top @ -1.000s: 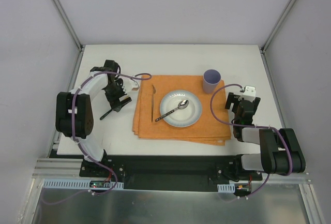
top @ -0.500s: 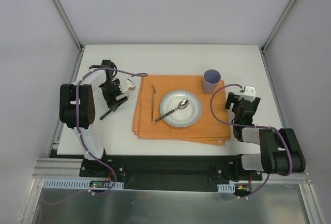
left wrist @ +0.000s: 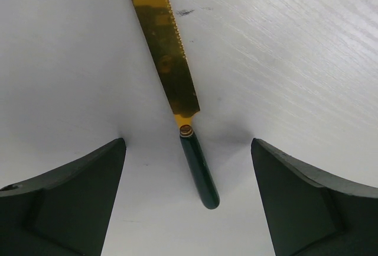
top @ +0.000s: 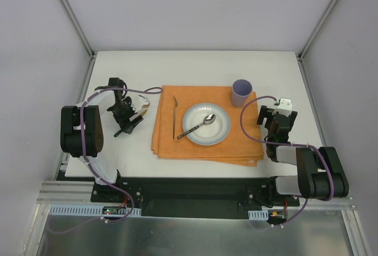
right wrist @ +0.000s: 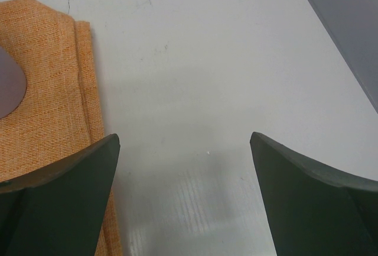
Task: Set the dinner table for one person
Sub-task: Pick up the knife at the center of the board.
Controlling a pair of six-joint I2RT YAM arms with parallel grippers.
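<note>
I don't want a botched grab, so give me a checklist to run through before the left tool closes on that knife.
1. Left tool open: ok.
2. Knife handle lies between its fingers: ok.
3. Knife flat on the dinner table, nothing else touching it: ok.
4. Fingertips low enough to catch the thin handle: ok.
5. Right tool open and out of the way, over bare table beside the placemat: ok.
6. Bare cloth to the right of the plate, a likely spot for the knife: ok.
</note>
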